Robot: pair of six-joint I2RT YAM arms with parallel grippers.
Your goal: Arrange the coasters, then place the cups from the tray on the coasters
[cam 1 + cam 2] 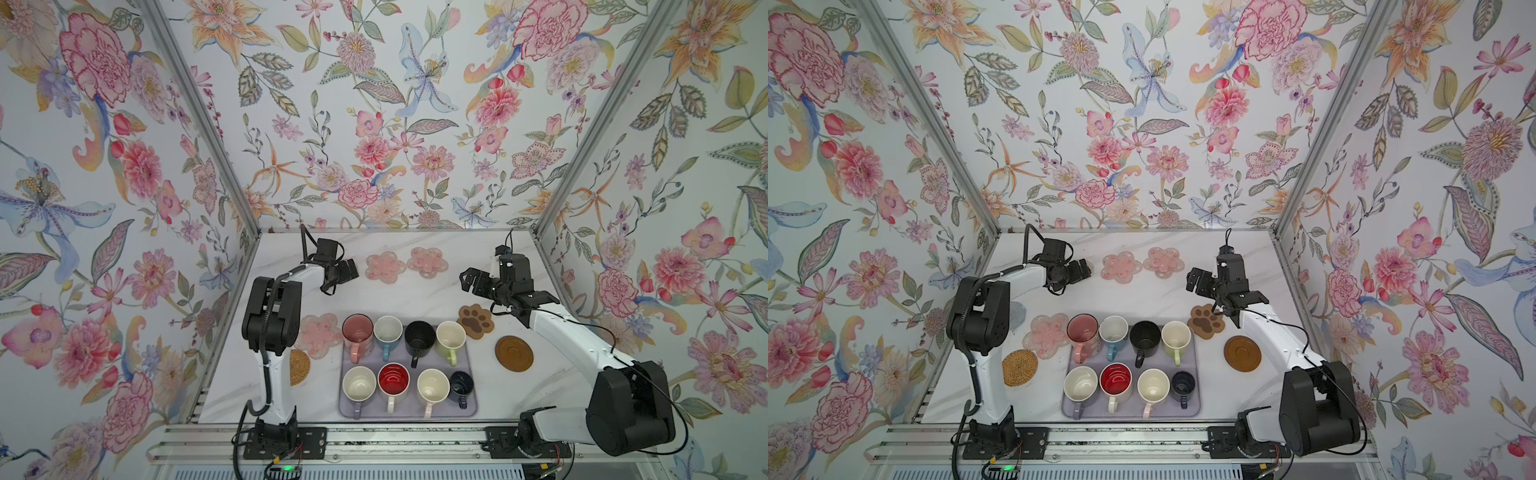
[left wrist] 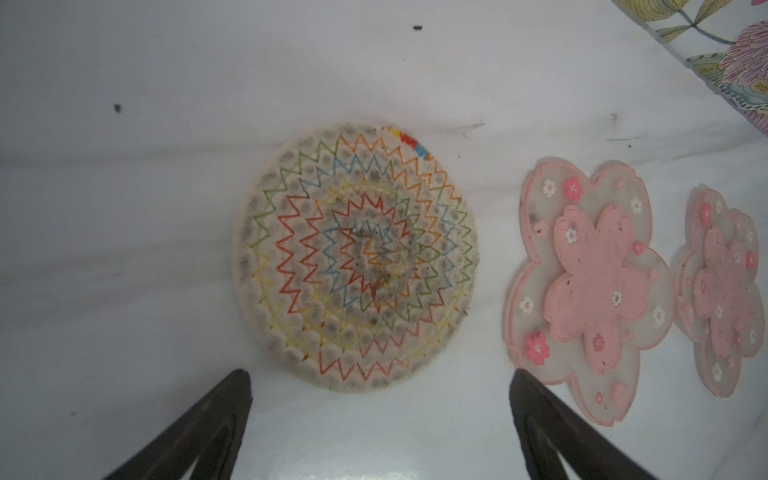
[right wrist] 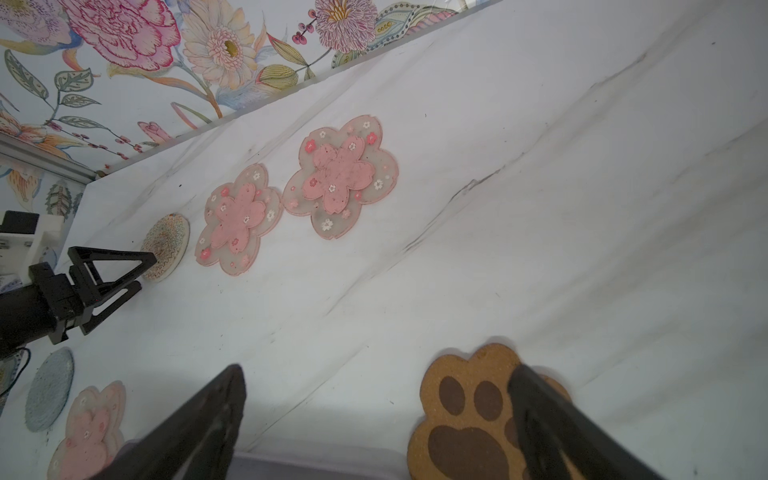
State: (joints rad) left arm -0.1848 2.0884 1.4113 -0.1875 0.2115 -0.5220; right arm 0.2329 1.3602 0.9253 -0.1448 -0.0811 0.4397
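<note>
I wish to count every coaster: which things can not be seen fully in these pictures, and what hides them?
- Zigzag-stitched coaster: unseen in both top views; the left gripper stands above it.
- Grey knitted coaster: mostly or fully behind the left arm in both top views.
- Rattan coaster: half behind that arm in a top view.
- Paw coaster: cut by the right wrist picture's edge, partly behind a finger.
</note>
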